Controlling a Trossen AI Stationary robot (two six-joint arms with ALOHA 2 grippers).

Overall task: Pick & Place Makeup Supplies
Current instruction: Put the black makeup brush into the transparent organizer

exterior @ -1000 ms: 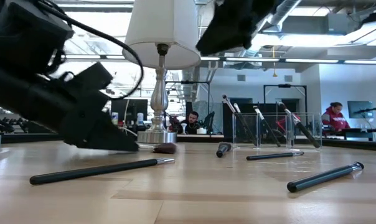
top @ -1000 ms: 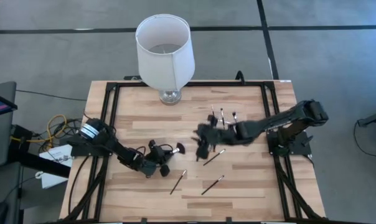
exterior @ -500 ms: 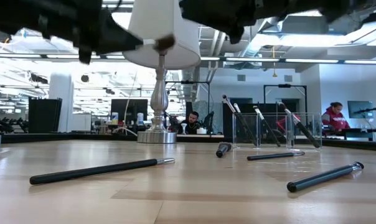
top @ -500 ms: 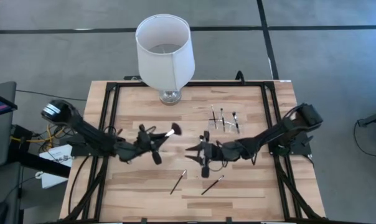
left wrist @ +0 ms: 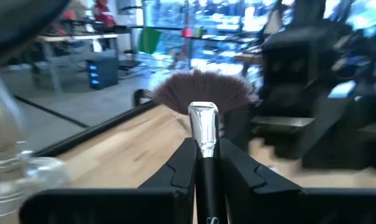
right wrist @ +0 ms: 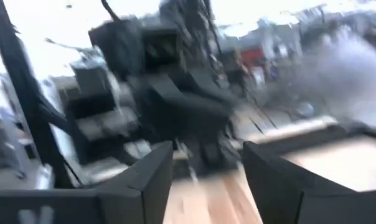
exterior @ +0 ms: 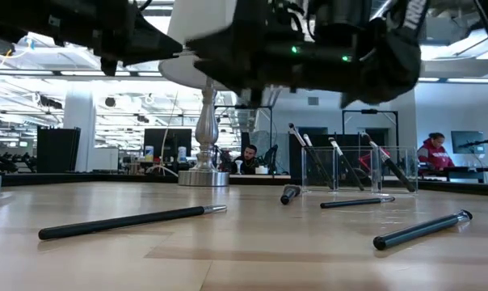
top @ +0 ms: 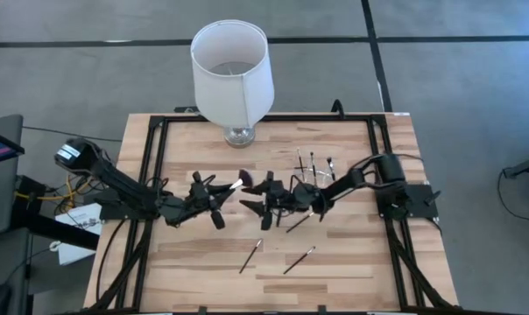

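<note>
My left gripper hovers above the table's middle, shut on a black-handled makeup brush with a wide fluffy head. My right gripper is open and faces it from the right, close to the brush head; its fingers touch nothing. Four brushes lie flat on the wood. Several more stand tilted in the clear holder, which shows behind them in the low view. My left gripper pinches the fluffy brush's black handle just behind the silver ferrule between its two fingers. The fingers lie along the handle and come level from the table's left. The brush is lifted clear, its head pointing toward the right gripper.
A large white lampshade on a glass base stands at the far edge. A black frame borders the wooden table. Cables lie off its left side. People sit in the room beyond.
My left gripper has risen from the table with the fluffy brush, lifting it clear, and has held about still since. My right gripper has dipped toward the near edge, then swung left toward the brush head, with its arm drawing in over the table.
</note>
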